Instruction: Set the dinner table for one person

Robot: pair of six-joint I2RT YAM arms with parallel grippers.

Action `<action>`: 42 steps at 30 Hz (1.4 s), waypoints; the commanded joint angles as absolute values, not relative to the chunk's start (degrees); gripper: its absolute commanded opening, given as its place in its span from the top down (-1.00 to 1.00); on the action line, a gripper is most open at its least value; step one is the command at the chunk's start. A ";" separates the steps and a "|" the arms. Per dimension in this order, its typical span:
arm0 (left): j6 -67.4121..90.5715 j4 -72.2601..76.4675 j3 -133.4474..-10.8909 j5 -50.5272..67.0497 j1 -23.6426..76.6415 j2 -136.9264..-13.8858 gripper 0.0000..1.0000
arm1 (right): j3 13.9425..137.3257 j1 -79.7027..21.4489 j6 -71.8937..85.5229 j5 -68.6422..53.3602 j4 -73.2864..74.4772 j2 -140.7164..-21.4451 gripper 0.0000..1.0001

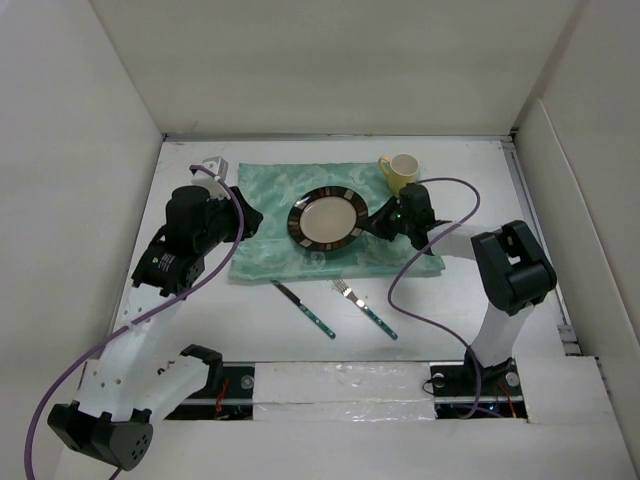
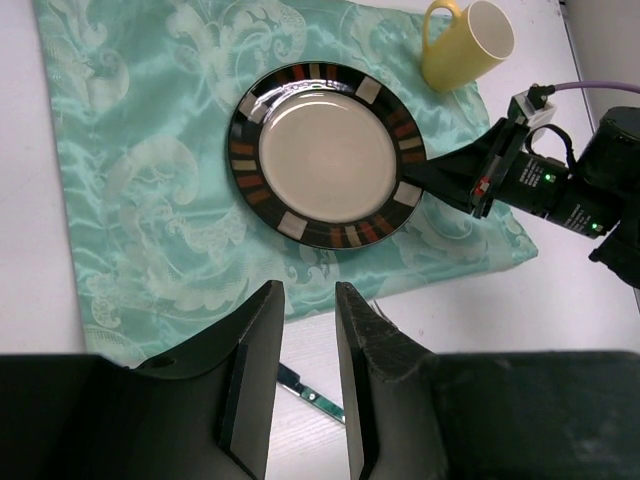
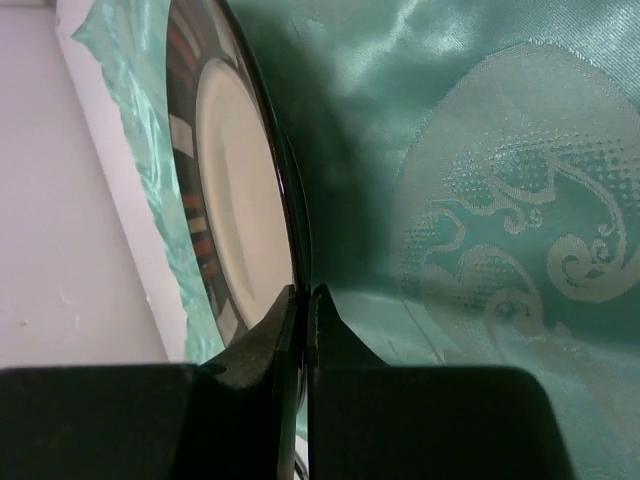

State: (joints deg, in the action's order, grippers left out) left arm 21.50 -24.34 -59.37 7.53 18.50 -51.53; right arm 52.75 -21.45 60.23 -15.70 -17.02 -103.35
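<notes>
Top external view: the large, plain white, matte dinner table (image 1: 450, 300) formed the floor of the white-walled bay, and every item lay on it. A mint-green patterned satin cloth (image 1: 275, 250) was spread mid-table as a placemat. A round cream plate with a dark, block-patterned rim (image 1: 327, 217) sat roughly central on it, and a pale yellow ceramic mug (image 1: 400, 172) stood at the cloth's far right corner. A green-handled metal knife (image 1: 303, 308) and a matching fork (image 1: 365, 308) lay loose on bare table just on the near side of the cloth, apart from the plate, so both were judged not yet set in place. The right gripper (image 1: 375, 224) met the plate's right rim, and the left gripper (image 1: 250, 220) hung over the cloth's left edge. Left wrist view: the left gripper (image 2: 308, 292) had its jaws partly apart with nothing between them. The cloth's edge, bare table and part of the knife showed through the gap, and no contact was visible; it was judged to be standing by. The right gripper (image 2: 418, 180) reached low across the cloth to the rim of the plate (image 2: 325, 155), near the mug (image 2: 468, 42). Right wrist view: the right gripper (image 3: 303, 295) had its fingers together, pinched on the thin rim of the plate (image 3: 240, 200), which ran straight into the seam between them. An edge pinch was judged the sensible hold for shifting or centring a flat plate. Whether the plate was raised off the cloth (image 3: 480, 200) could not be told.
</notes>
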 commanded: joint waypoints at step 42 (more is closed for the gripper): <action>20.04 -21.62 -65.39 10.02 18.11 -55.28 0.84 | 44.82 -54.92 35.69 11.69 30.76 -75.83 -0.20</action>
State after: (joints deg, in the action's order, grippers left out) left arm 20.64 -24.14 -63.81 8.80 18.50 -55.51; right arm 41.58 -53.76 38.33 8.03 29.47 -72.49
